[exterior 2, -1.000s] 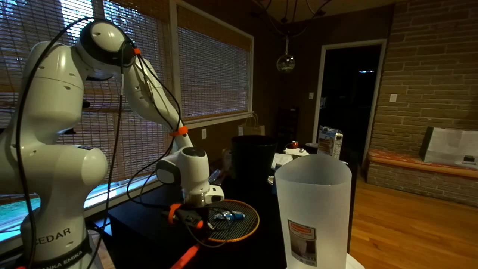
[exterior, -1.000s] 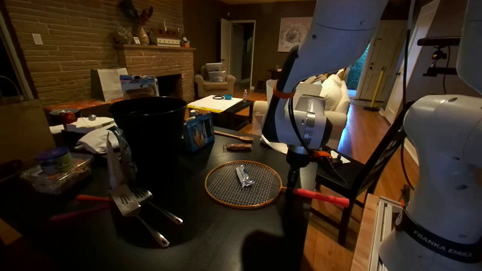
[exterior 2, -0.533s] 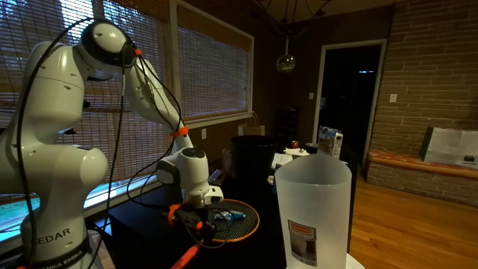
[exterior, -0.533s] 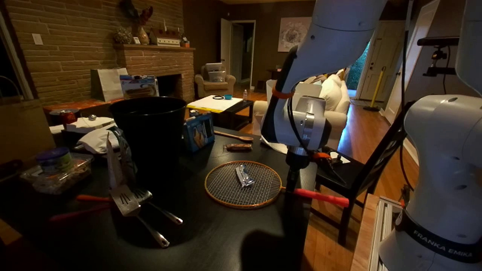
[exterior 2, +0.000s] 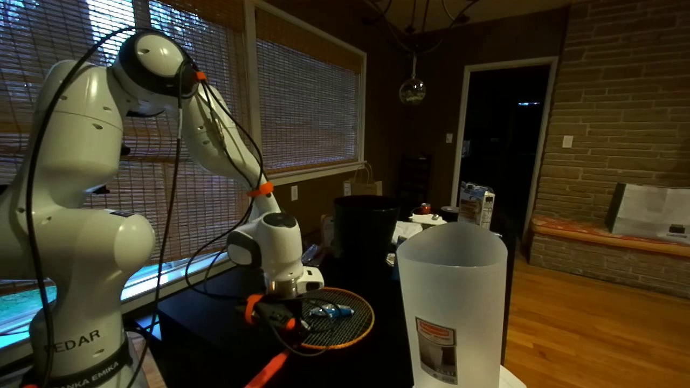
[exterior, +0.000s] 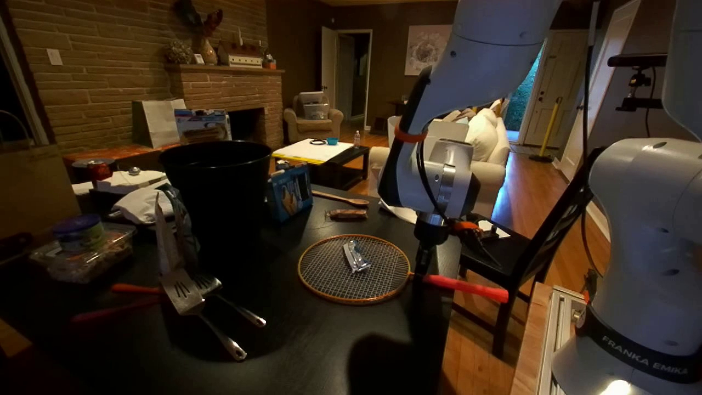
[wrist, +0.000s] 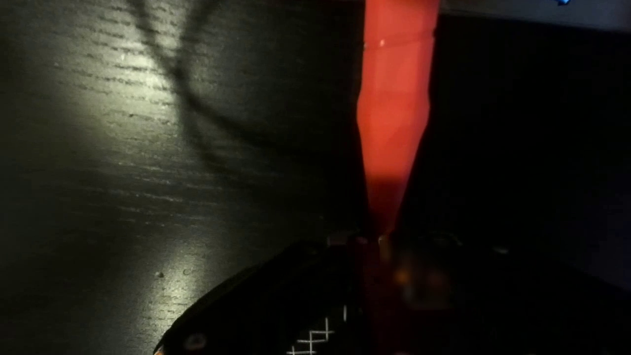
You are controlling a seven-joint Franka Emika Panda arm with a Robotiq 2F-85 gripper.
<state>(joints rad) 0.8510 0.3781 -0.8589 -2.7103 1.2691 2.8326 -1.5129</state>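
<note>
An orange-framed racket (exterior: 329,277) lies on the black table, its red handle (exterior: 466,288) reaching over the table edge. A shiny wrapped packet (exterior: 356,257) lies on its strings; in an exterior view the packet (exterior 2: 331,311) looks blue. My gripper (exterior: 421,271) points down at the racket's neck, between head and handle. In the wrist view the gripper (wrist: 373,240) comes in from the bottom, fingertips close together where the red handle (wrist: 394,108) narrows. The gripper looks shut on the thin neck; dark shadow hides the contact itself.
A black bin (exterior: 219,192), a blue box (exterior: 290,192), a wrapped bar (exterior: 346,214) and metal spatulas (exterior: 184,296) are on the table. A clear tub (exterior: 82,258) stands farther left. A frosted bin (exterior 2: 455,302) and a chair (exterior: 493,258) are nearby.
My gripper has shifted slightly toward the racket's head, and a little more of the handle shows beside it in an exterior view. The racket and packet stay practically in place.
</note>
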